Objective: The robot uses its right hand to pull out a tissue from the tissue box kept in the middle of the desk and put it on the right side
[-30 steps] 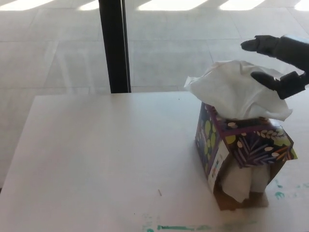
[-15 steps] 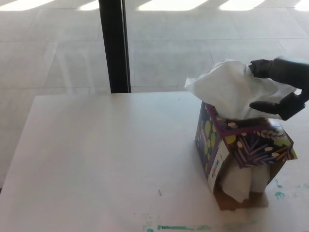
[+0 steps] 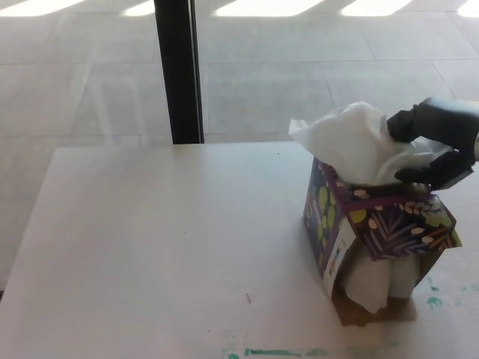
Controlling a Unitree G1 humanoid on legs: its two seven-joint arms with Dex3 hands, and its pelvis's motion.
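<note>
Tissue: one white tissue stands bunched up out of the top of the tissue box, on the right half of the bench.
Tissue and my hand: my right hand is at the tissue's right edge, touching it; the sheet spreads away to the left of the hand.
Hand state: my right hand is closed on the tissue, one black finger pressed to its upper right side and another below against its lower right fold, the paper pinched between them.
Tissue box: one box, dark purple with a leaf and dot pattern, standing upright on the bench directly under my hand.
Box front: the lower near side gapes open and more white tissue shows through it; a white label runs down the left corner.
Bench: one pale bench, with green paint marks near the front edge and right of the box.
Background: one black vertical post beyond the far edge of the bench, over a tiled floor.
Left hand: not in the frame.
</note>
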